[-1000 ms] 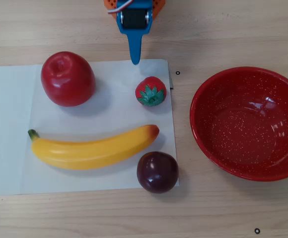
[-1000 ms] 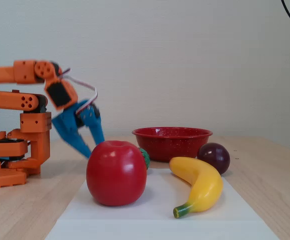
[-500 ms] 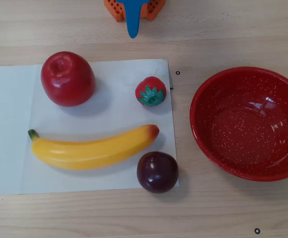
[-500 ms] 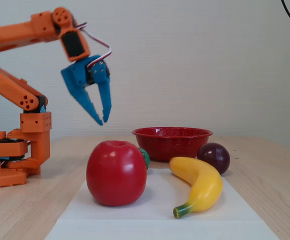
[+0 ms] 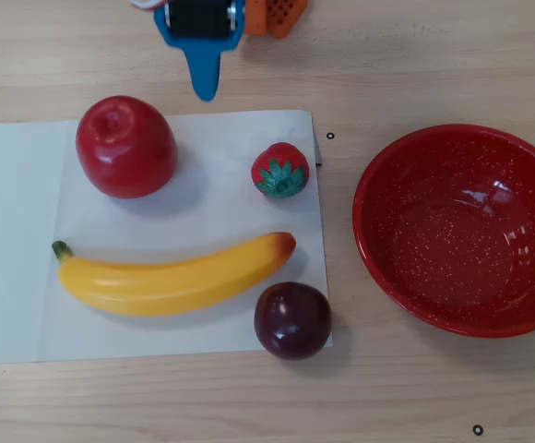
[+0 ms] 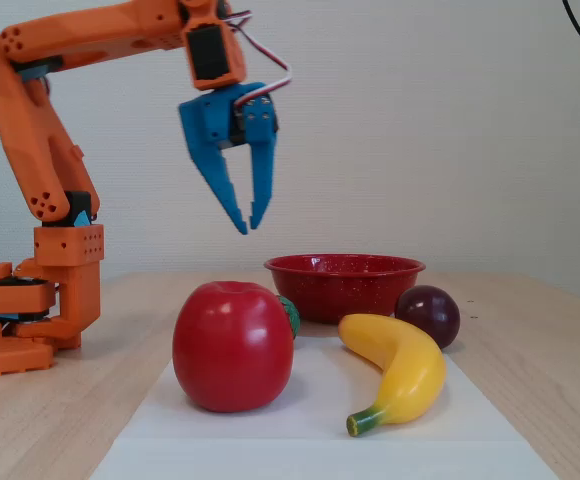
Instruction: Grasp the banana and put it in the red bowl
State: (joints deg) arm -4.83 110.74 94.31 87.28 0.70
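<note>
Hanging high above the table in the fixed view, the gripper (image 6: pixel 248 226) holds nothing, its fingers nearly together with only a narrow gap at the tips. Overhead, its blue tip (image 5: pixel 203 85) and black servo show, the arm cut off by the top edge. The banana (image 5: pixel 171 276) lies flat on white paper (image 5: pixel 14 249), its long axis running left to right in the overhead view, green stem left, orange tip right, near a plum (image 5: pixel 292 319). The bowl (image 5: pixel 378 180) sits well to the right, its far rim cropped. In the fixed view an apple (image 6: pixel 232 345) hides most of the strawberry (image 6: pixel 289 315).

one banana (image 5: pixel 171 277), one apple (image 5: pixel 124 146), one strawberry (image 5: pixel 279 170), one plum (image 5: pixel 292 319), one red bowl (image 5: pixel 378 258)
</note>
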